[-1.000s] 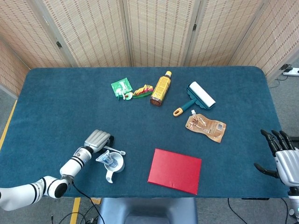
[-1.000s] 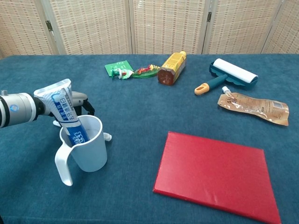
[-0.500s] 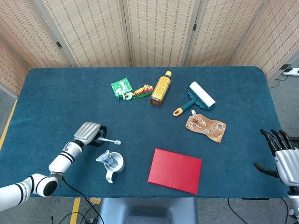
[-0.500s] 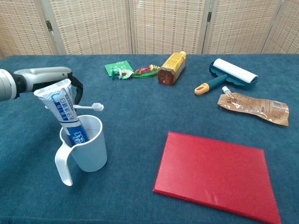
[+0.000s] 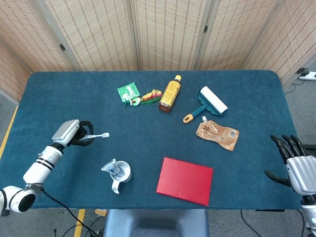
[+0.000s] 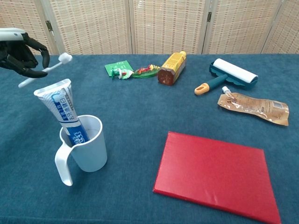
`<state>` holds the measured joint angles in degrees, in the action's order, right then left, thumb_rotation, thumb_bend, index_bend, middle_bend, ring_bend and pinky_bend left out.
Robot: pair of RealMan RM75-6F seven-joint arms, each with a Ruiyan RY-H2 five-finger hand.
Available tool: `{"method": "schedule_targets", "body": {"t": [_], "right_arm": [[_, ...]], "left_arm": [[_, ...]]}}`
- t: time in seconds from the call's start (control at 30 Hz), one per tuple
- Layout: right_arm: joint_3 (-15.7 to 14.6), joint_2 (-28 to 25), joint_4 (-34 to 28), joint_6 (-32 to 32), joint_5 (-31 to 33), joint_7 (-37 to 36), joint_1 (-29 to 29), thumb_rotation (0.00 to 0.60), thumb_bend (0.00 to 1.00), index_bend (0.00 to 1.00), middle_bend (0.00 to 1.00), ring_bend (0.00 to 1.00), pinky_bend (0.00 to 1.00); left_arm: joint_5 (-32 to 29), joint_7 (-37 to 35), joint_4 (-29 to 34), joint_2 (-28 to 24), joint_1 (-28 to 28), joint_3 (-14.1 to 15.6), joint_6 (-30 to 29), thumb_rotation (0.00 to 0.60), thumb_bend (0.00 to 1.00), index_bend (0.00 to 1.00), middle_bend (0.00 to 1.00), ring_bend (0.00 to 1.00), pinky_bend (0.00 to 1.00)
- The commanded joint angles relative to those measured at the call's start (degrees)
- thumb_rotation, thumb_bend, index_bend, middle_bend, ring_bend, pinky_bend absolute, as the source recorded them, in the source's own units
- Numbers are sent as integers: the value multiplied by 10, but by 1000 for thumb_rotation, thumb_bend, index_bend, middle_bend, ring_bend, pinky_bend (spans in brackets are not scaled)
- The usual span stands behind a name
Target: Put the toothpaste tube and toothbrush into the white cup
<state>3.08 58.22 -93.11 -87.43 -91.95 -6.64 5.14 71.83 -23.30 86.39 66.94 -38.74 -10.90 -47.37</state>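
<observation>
The white cup [image 6: 87,150] [image 5: 121,173] stands near the table's front left, its handle toward me. The toothpaste tube [image 6: 63,110] [image 5: 111,168] stands in it, leaning left. My left hand [image 5: 73,132] [image 6: 21,49] is raised to the left of the cup and pinches the white toothbrush [image 5: 97,136] [image 6: 45,69], whose head points right. My right hand [image 5: 297,165] hangs at the table's right edge, fingers spread, holding nothing; the chest view does not show it.
A red book [image 5: 185,180] [image 6: 215,174] lies right of the cup. Along the far side lie a green packet [image 5: 128,91], a snack wrapper [image 5: 150,95], a brown bottle [image 5: 170,94], a lint roller [image 5: 207,103] and a brown pouch [image 5: 217,134].
My left hand has lifted the toothbrush from beside the cup and carried it up and away to the left. The tube stays in the cup. The right hand has barely moved.
</observation>
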Motion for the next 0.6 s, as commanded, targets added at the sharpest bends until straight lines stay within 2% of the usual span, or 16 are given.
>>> {"method": "schedule_targets", "body": {"t": [0.03, 0.23, 0.5, 0.6], "right_arm": [[4, -6, -9, -3, -3, 8, 3, 600, 47, 11, 178, 96, 83], [11, -22, -33, -7, -5, 31, 7, 600, 45, 11, 178, 96, 84], [16, -37, -56, -3, -7, 50, 13, 600, 45, 11, 178, 96, 83], [16, -39, -61, -1, -8, 53, 15, 600, 44, 11, 178, 96, 83]], "left_arm": [[50, -99, 34, -49, 27, -1, -13, 600, 409, 649, 1000, 951, 1000], [123, -244, 62, -93, 41, 12, -30, 600, 409, 650, 1000, 951, 1000], [231, -443, 82, -128, 42, 42, -91, 600, 409, 651, 1000, 951, 1000], [259, -478, 82, -135, 39, 51, -114, 600, 409, 651, 1000, 951, 1000]]}}
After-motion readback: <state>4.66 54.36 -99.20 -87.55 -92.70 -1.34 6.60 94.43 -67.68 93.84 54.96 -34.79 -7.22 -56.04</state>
